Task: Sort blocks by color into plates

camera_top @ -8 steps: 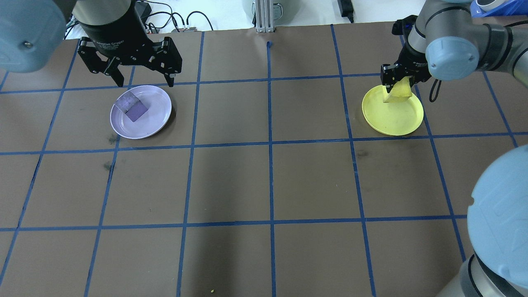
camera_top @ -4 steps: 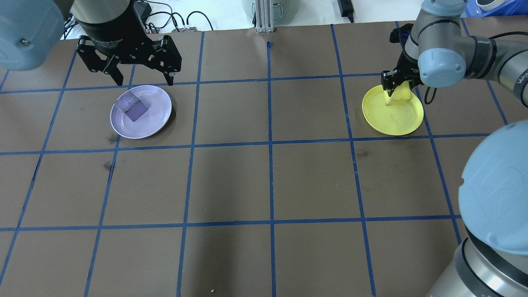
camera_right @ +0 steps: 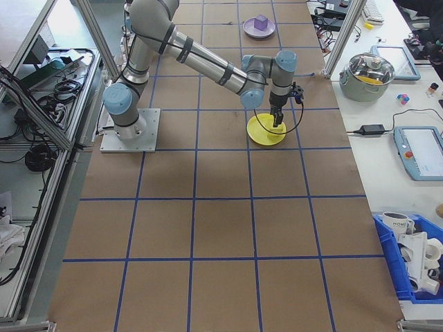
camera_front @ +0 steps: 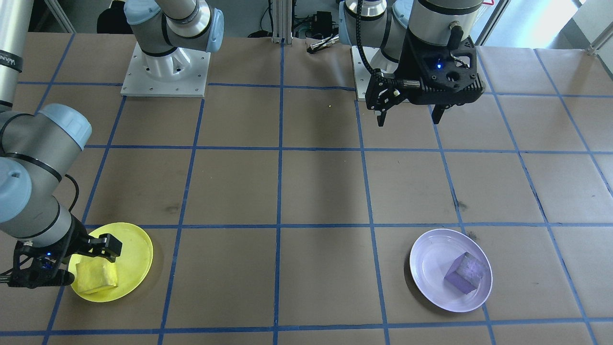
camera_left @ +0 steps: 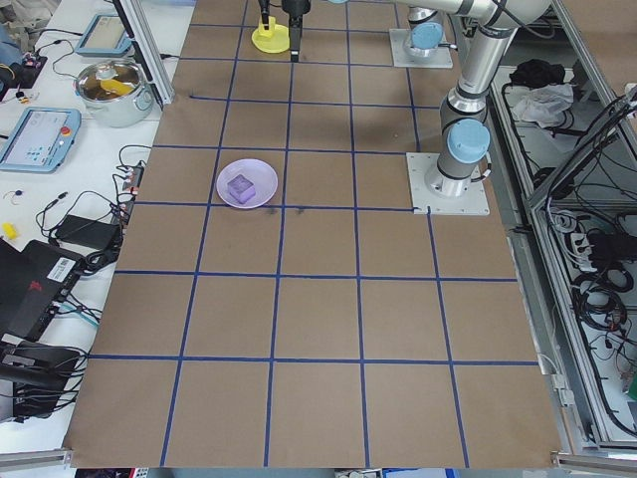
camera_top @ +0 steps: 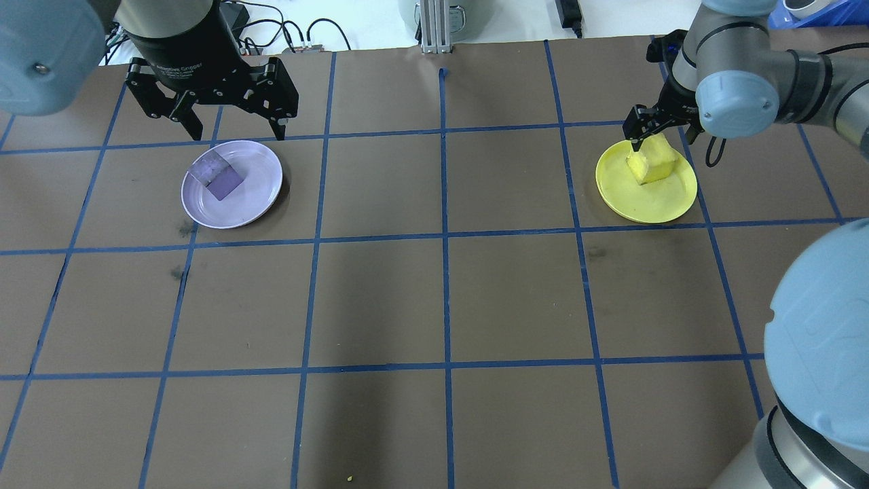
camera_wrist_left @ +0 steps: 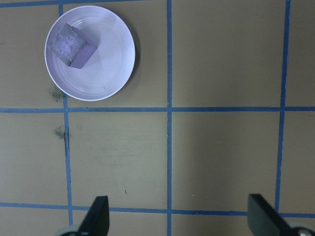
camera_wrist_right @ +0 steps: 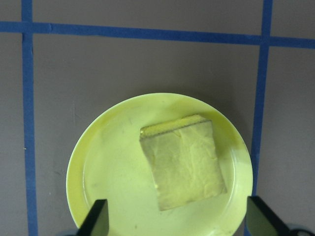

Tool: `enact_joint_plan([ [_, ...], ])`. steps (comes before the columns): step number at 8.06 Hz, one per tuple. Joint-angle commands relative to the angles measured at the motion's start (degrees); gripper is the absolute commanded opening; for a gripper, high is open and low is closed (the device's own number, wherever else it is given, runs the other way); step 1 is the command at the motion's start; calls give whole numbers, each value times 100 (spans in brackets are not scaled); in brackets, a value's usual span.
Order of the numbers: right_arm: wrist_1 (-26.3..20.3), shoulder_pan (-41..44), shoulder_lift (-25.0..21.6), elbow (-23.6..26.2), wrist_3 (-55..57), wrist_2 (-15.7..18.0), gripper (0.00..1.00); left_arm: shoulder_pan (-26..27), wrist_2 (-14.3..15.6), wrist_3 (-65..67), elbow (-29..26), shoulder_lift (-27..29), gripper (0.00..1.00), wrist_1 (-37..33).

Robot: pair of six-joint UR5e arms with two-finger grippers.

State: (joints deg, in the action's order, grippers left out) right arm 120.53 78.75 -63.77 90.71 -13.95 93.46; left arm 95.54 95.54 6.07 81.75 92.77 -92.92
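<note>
Sorting is judged complete: the yellow block (camera_wrist_right: 182,167) is seen resting in the yellow plate (camera_wrist_right: 103,162) below the right gripper's (camera_wrist_right: 176,223) wide-spread fingers, and the purple block (camera_top: 217,178) in the lavender plate (camera_top: 261,170) just ahead of the left gripper's (camera_top: 237,132) wide, empty fingers.

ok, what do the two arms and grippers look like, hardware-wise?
Both arms are silver-grey tubes with pale blue joint caps on white bolted base plates. The left gripper is black, with a cylindrical body bearing white lettering, angular linkage fingers and a blue LED. The right gripper is black too, with a looping black cable at its wrist.
</note>
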Motion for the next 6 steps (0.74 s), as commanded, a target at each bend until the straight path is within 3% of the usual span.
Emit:
enact_joint_plan([
  [1,-677,18,-932,-27,-3,-56,100,0,0,0,-10,4,100,2],
  [4,-1601,44,-2188,-18,15,-65,100,0,0,0,-19,4,100,2],
  [5,-2273,53,-2680,0,215,-108,100,0,0,0,-19,4,100,2],
  [6,-2480,70,-3033,-18,687,-274,100,0,0,0,-19,4,100,11],
])
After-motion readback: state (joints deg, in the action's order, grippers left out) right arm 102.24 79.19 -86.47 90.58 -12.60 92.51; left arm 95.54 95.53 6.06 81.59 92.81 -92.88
